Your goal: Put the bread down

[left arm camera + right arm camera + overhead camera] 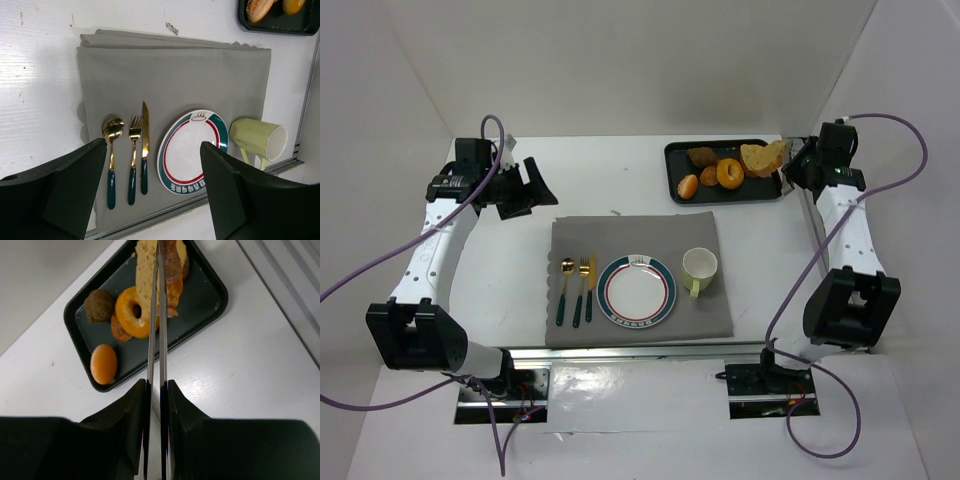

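The bread (173, 267), golden-tan with a dark brown crust, lies at the right end of the black tray (207, 295) beside a paler cream-faced slice (143, 270). In the top view the bread (757, 158) sits at the tray's right end. My right gripper (156, 383) is shut on a pair of thin metal tongs (157, 330). Their nearly closed blades reach out between the two slices, and I cannot tell if they pinch either. The right gripper (792, 168) is at the tray's right edge. My left gripper (152, 145) is open and empty, high over the left of the table (525, 190).
The tray also holds a doughnut (131, 312), a dark round bun (99, 305) and an orange oval roll (104, 363). A grey placemat (640, 235) carries a ringed plate (637, 291), a pale green cup (699, 268) standing upright, and a spoon, fork and knife (577, 290).
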Tool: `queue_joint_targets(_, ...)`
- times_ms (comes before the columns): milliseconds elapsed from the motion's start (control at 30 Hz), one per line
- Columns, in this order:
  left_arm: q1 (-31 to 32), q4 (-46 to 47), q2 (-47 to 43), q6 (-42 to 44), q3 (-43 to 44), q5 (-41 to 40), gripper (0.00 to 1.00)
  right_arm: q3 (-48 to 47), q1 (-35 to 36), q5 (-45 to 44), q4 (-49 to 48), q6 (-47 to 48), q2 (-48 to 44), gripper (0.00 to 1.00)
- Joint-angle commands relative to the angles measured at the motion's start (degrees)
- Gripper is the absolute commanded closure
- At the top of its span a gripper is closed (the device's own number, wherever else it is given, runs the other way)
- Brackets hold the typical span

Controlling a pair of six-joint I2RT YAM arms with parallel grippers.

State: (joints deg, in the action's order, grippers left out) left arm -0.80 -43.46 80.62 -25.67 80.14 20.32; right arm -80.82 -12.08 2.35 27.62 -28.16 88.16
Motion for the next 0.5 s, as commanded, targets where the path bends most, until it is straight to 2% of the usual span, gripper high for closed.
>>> queue_joint_targets(0,0.2,0.9,-1.5,0.3,2.0,-0.1,0.11,-2.7,1.5,-1.6,2.7,3.2,-5.7,0.91)
queue_joint_targets(100,0.2,0.9,-1.0,0.3,2.5,-0.1,0.11,-2.7,2.8,-0.2,4.0,4.7,-7.3,0.94)
queue_joint_targets(200,0.2,0.9,-1.0,0.3,3.0,-0.1,0.11,-2.7,4.4,4.4,4.0,5.9,-9.3,0.98)
queue_joint_targets(233,0.2,0.9,-1.0,0.3,3.0,-0.1,0.11,-2.2,5.2,8.8,4.0,5.9,-10.6,0.98)
queue_joint_targets(433,0.2,1.6,-0.5,-1.6,6.3,1.4,0.11,-0.9,16.4,17.5,4.6,7.2,-13.0,1.00)
queue_joint_targets(467,0.2,1.6,-0.5,-1.6,6.8,1.4,0.11,-0.9,18.0,21.2,4.6,7.9,-13.0,1.00)
